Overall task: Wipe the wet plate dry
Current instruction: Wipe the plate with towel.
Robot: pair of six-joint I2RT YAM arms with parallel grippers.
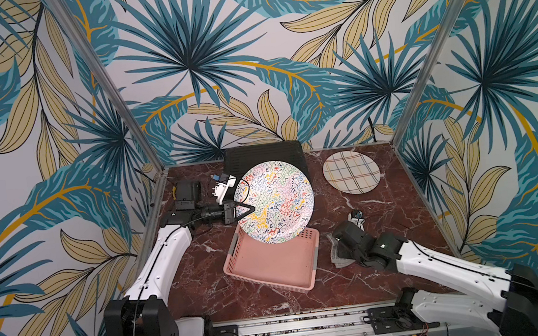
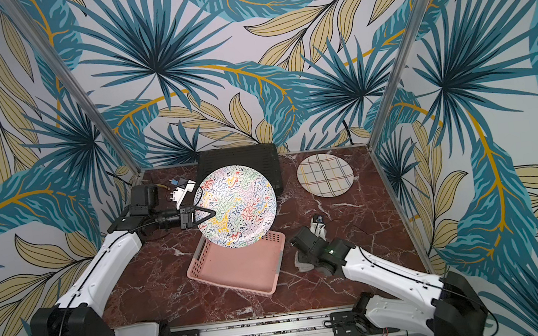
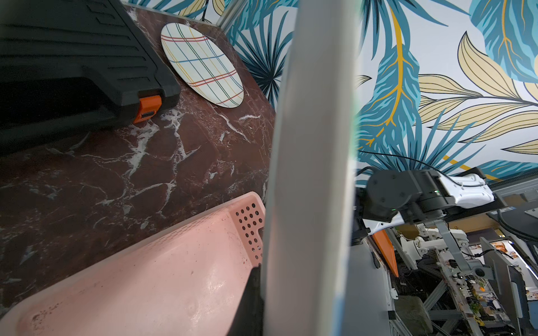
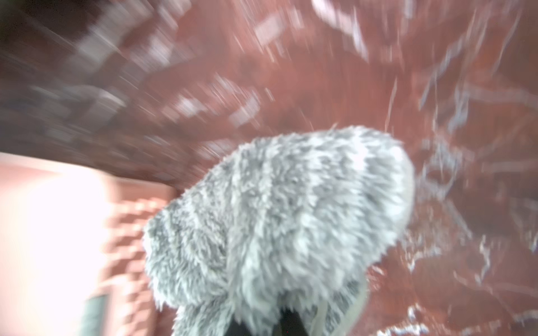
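Marble in dark red-brown with white veins covers the tabletop (image 1: 387,217), which sits boxed in by walls (image 1: 248,57) papered with large teal and sand-coloured leaves. Aluminium posts (image 1: 104,80) rise from its far corners, and a metal rail (image 1: 295,324) along the near edge carries both arm bases. In the left wrist view, workshop clutter (image 3: 451,276) of frames and screens shows beyond the open near side.

The squiggle-patterned plate (image 1: 275,202) is lifted off the surface and tilted with its face toward the camera. It is above the far end of the pink basket (image 1: 272,268), which lies near the middle. The left pincer (image 1: 251,209) is clenched on the plate's left rim. Behind the plate, a black case (image 1: 262,154) rests against the back wall. To its right a plaid plate (image 1: 352,172) lies flat near the far right corner, well apart from everything else.

The grey fluffy cloth (image 1: 338,259) is held up off the marble just right of the basket, under the right arm's wrist. The right pincer (image 4: 262,315) points down into it. The right wrist view is smeared with motion, but the pincer seems to be closed on a bunched hump of the cloth.
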